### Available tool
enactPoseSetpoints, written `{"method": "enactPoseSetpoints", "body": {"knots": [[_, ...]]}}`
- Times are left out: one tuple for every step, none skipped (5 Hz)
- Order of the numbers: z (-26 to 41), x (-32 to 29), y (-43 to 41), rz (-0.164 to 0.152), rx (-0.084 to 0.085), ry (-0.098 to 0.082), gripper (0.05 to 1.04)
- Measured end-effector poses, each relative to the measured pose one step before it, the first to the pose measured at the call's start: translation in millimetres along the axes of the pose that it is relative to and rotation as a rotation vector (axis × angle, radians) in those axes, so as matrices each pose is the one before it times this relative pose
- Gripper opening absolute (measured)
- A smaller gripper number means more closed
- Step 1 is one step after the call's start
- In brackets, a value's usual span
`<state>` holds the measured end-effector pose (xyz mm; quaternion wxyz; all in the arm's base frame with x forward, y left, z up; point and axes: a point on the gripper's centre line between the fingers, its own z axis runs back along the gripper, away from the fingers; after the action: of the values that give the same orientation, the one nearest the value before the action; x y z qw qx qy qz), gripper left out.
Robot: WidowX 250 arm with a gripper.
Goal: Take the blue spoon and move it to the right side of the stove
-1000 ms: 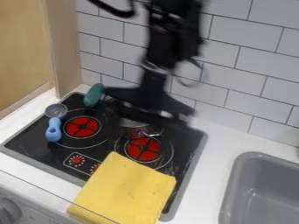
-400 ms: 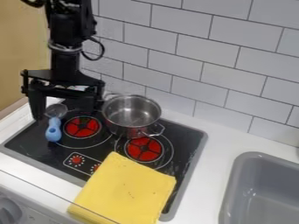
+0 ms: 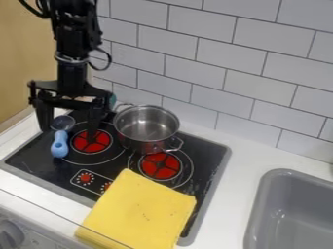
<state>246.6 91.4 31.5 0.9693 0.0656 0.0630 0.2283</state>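
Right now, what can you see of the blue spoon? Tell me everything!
The spoon has a chunky blue handle, maybe plastic, and a round grey bowl. It lies at the left edge of the stove, handle towards the front. The open gripper hangs by the bowl end; I can't tell if they touch.

The spoon (image 3: 59, 145) lies on the stove (image 3: 40, 168) just below the gripper (image 3: 68, 134), its bowl between the fingers, its handle pointing to the front. The pot (image 3: 147, 127) stands on the stove, just to the gripper's right. One burner (image 3: 91, 141) is at the right finger's tip; another (image 3: 160, 166) is farther right and nearer the front. The cloth (image 3: 139, 209) lies to the gripper's front right, partly over the stove. Well to the right is the sink (image 3: 289, 214); the tiled wall (image 3: 214, 73) rises behind.
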Motion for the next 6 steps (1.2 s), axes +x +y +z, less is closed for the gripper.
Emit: {"method": "enactPoseSetpoints", "body": {"knots": [[-9.03,3.49,9.09,0.0285,-0.0047,0.0079,0.999],[-9.93,2.51,-1.22,-0.0046,-0.0118,0.0071,0.999],[-0.92,1.91,-2.02,-0.0133,-0.0171,-0.0096,0.999],[-9.57,0.86,7.78,0.0088,-0.0704,0.0117,0.937],[-2.86,4.28,-0.3,0.0115,-0.0152,0.0022,0.631],[-0.12,14.76,-5.44,-0.001,-0.0239,-0.0159,0.349]]}}
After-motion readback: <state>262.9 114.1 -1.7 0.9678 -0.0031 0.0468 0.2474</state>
